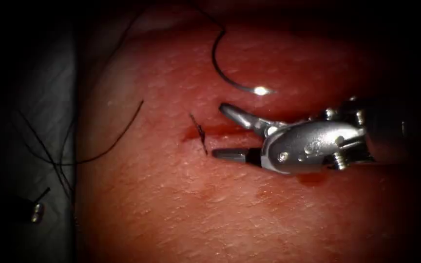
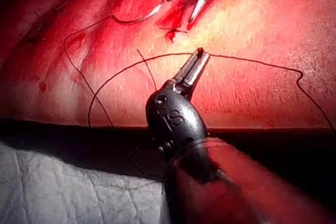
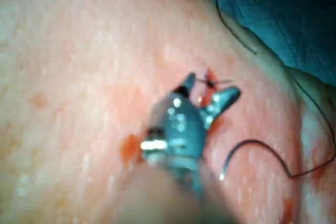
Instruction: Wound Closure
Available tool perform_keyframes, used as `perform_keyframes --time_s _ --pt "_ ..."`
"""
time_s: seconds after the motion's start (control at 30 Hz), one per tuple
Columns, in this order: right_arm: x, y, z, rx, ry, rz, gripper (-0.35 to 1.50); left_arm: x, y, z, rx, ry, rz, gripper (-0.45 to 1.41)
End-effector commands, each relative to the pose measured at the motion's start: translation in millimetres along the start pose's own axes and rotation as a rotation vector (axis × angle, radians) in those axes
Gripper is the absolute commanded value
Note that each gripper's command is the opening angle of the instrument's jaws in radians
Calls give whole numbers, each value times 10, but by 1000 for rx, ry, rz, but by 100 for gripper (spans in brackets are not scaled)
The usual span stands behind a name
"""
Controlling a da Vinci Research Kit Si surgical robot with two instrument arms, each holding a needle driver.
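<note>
The curved needle (image 1: 226, 78) lies loose on the tissue (image 1: 171, 204), above the cut (image 1: 210, 131) and slightly to its right, held by neither tool. Its thread runs off from its upper end. A dark stitch (image 1: 200, 134) crosses the cut. My right tool (image 1: 219, 130) comes in from the right, jaws open around the cut's right part, holding nothing. In the right wrist view the right tool (image 3: 210, 88) stands open at the stitch, with the needle (image 3: 252, 144) beside it. My left tool (image 2: 199, 54) is shut, off to the left of the cut.
Loose thread (image 1: 115, 141) loops over the tissue's left side and down onto the grey cloth (image 1: 35, 97) past the tissue's left edge. A spot of red fluid (image 1: 312, 178) sits under the right tool's wrist.
</note>
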Motion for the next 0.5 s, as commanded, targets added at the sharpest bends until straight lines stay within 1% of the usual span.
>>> perform_keyframes --time_s 0.03,0.17,0.27,0.4,0.5 --pt "-1 -10 6 1 -1 2 133 -15 -2 6 16 -34 13 -45" --pt "-1 -10 5 1 -1 2 133 -37 -9 9 53 -132 48 -45" --pt "-1 -10 5 1 -1 2 133 -60 -18 15 79 -179 84 -45" --pt "0 -11 5 1 0 2 133 -90 -30 23 104 -272 117 -45" --pt "0 -12 5 1 0 0 133 -108 -37 29 129 -282 135 -45"
